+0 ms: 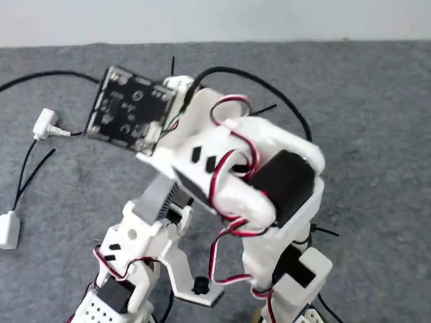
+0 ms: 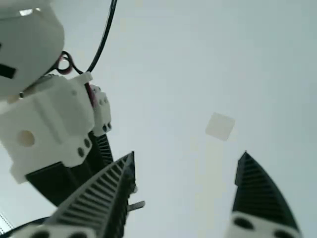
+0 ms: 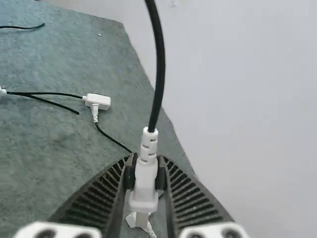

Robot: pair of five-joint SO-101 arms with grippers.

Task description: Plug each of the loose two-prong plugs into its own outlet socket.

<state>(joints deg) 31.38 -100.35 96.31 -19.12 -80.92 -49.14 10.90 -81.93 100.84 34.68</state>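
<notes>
My right gripper [image 3: 146, 162] is shut on a white two-prong plug [image 3: 143, 186], held up over the grey carpet beside a pale wall, its black cable [image 3: 157, 74] rising away from it. Another white plug [image 3: 97, 101] is plugged into a white socket on the carpet farther off; in the high view that plug [image 1: 46, 123] is at the left with its thin black lead. My left gripper [image 2: 188, 157] is open, pointing up at a blank pale surface with nothing between its ribbed fingers [image 2: 111, 193]. A white block [image 1: 8, 229], perhaps a socket, sits at the carpet's left edge.
Both white arms [image 1: 256, 175] crowd the middle of the high view and hide the carpet beneath them. A black circuit board [image 1: 128, 108] on one wrist faces up. Black cables [image 1: 40, 75] trail across the carpet at the left. The wall [image 1: 215, 20] runs along the far edge.
</notes>
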